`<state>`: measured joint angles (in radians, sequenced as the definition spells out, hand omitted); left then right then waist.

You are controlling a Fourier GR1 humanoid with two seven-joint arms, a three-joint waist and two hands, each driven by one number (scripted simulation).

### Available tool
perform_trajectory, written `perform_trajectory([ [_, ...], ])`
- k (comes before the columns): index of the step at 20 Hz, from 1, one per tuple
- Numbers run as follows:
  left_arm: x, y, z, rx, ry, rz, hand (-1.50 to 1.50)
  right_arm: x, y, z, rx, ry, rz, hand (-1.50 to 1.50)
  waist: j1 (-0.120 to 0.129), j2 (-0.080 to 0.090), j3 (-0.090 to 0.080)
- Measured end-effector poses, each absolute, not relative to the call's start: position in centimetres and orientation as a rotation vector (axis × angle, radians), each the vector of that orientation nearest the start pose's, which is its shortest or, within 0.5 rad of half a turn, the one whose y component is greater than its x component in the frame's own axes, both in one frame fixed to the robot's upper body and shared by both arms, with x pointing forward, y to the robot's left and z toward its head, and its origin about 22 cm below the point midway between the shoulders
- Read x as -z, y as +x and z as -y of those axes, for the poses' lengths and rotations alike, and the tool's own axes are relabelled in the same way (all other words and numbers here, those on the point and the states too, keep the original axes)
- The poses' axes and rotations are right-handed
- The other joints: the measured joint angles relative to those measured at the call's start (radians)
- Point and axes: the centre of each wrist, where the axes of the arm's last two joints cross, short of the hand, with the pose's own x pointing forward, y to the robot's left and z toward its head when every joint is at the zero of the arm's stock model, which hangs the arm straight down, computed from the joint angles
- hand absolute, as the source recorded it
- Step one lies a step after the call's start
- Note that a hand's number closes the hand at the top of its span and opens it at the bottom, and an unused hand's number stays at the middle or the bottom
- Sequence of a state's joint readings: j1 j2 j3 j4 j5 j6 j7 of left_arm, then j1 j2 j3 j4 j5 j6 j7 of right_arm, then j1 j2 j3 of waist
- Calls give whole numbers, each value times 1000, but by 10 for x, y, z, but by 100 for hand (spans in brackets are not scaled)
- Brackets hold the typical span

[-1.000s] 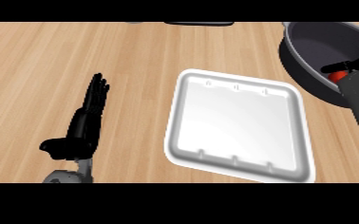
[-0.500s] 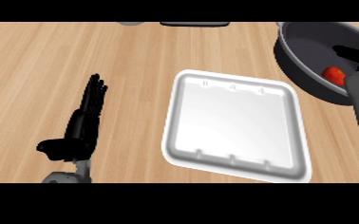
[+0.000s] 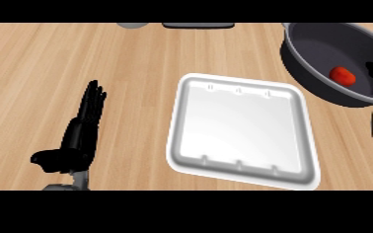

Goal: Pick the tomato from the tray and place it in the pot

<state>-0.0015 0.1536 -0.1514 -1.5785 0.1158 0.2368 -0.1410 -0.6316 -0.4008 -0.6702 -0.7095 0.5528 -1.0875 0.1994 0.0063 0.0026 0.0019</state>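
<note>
Tomato point(image 3: 343, 75) is seen inside the pot point(image 3: 313, 74) at upper right, roundish, no long axis discernible. Left robot hand point(image 3: 80, 133) is rested lower left, fingers straight, nothing held.

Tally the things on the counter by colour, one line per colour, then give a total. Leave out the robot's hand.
White: 1, the tray
Dark grey: 1, the pot
Red: 1, the tomato, inside the pot
Cut off at the counter's far edge, too little showing to name: 2, a grey thing and a dark thing
Total: 5
</note>
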Motion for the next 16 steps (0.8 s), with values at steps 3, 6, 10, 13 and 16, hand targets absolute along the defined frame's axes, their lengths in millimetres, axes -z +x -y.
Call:
perform_trajectory([
  [3,-9,240,-224,-39,108,1701,0,-36,341,417,848,-1537,1097,-150,-3,-2,-1],
  [6,-3,239,-230,-35,108,1702,0,-32,327,426,857,-1540,1107,-150,-5,-2,-1],
  [10,-3,243,-228,-40,116,1698,0,-21,300,432,858,-1551,1108,-150,-8,-3,-2],
  [13,-9,242,-225,-41,115,1698,0,-23,287,441,885,-1573,1116,-150,-7,-4,-1],
  [16,-8,242,-225,-43,113,1699,0,-24,270,444,931,-1593,1128,-150,-10,-4,-2],
])
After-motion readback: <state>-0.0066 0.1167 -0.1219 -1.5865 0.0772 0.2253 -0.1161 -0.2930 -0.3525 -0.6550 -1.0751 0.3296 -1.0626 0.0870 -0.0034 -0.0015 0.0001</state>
